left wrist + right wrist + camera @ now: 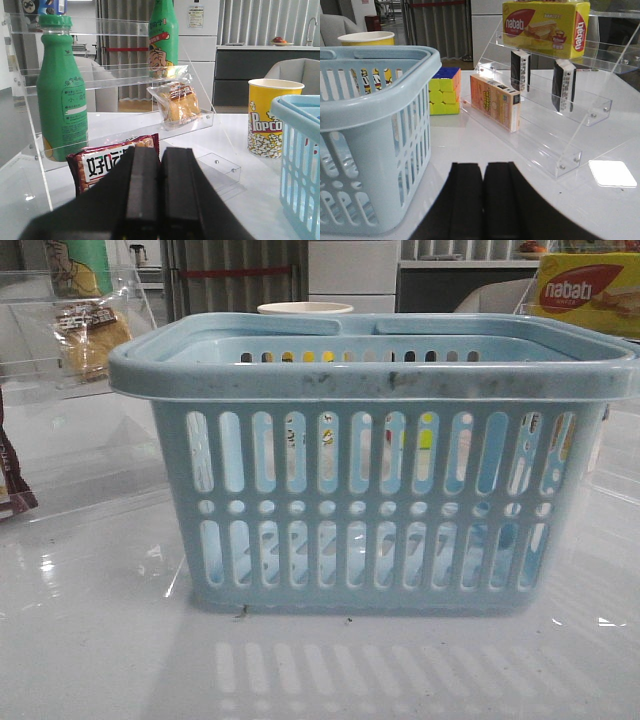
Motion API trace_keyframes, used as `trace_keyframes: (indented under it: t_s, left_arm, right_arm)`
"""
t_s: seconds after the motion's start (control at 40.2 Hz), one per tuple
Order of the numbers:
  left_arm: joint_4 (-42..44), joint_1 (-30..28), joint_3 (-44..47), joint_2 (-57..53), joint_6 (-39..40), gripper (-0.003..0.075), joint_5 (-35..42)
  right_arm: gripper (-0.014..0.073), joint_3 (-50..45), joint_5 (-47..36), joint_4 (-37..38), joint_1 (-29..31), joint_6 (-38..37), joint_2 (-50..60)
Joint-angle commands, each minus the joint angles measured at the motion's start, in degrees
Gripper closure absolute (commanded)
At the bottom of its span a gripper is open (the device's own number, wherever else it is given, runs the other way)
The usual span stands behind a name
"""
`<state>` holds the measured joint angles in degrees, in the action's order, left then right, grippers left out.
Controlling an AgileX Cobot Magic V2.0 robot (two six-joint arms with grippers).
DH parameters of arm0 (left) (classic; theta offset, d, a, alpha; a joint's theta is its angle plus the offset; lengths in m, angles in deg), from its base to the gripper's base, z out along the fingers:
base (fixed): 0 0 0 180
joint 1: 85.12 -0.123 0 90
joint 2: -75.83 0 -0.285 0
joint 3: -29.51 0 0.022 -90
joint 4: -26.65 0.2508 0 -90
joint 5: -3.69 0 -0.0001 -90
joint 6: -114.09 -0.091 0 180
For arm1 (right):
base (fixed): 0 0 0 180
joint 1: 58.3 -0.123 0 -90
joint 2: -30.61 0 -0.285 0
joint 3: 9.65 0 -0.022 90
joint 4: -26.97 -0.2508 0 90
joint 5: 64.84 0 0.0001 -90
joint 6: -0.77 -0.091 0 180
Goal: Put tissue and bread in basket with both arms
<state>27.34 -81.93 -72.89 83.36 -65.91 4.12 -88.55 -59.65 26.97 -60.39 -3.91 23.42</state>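
Note:
The light blue basket (370, 470) stands in the middle of the table and fills the front view. It also shows in the left wrist view (300, 150) and the right wrist view (375, 125). The bread (181, 102), a golden bun in a clear bag, leans on a clear shelf beyond my left gripper (160, 149); it also shows in the front view (88, 340). Two dark tissue packets (521, 70) (564, 85) stand on the clear stepped shelf beyond my right gripper (483, 165). Both grippers are shut and empty, apart from these things. Neither shows in the front view.
Left side: two green bottles (61, 95), a red-brown snack packet (100, 165) just past the fingers, a yellow popcorn cup (272, 117). Right side: a colour cube (444, 91), an orange box (495, 102), a yellow-red nabati box (546, 24), the clear shelf's front lip (560, 160).

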Motion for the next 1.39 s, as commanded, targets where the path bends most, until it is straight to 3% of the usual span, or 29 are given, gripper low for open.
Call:
trace_keyframes:
  t_s: [0.0,0.721,0.969,1.094,1.367]
  left_arm:
    - [0.04,0.33,0.33,-1.07,0.38,0.0628,5.11]
    - [0.04,0.33,0.33,-1.07,0.38,0.0628,5.22]
    - [0.04,0.45,-3.48,-0.95,0.38,0.0628,12.15]
    - [0.04,0.45,-11.02,-0.05,0.38,0.0628,9.37]
    - [0.04,0.45,-31.62,10.85,0.38,0.0628,-9.35]
  right_arm:
    - [0.0536,0.35,-5.53,0.00,0.30,0.30,1.11]
    - [0.0536,0.35,-5.83,0.00,0.30,0.30,1.11]
    - [0.0536,5.88,-5.19,-0.98,0.24,0.30,1.11]
    - [0.0536,13.84,-2.70,-1.03,0.24,0.30,0.88]
    - [0.0536,33.10,7.77,-0.98,0.24,0.30,-9.61]
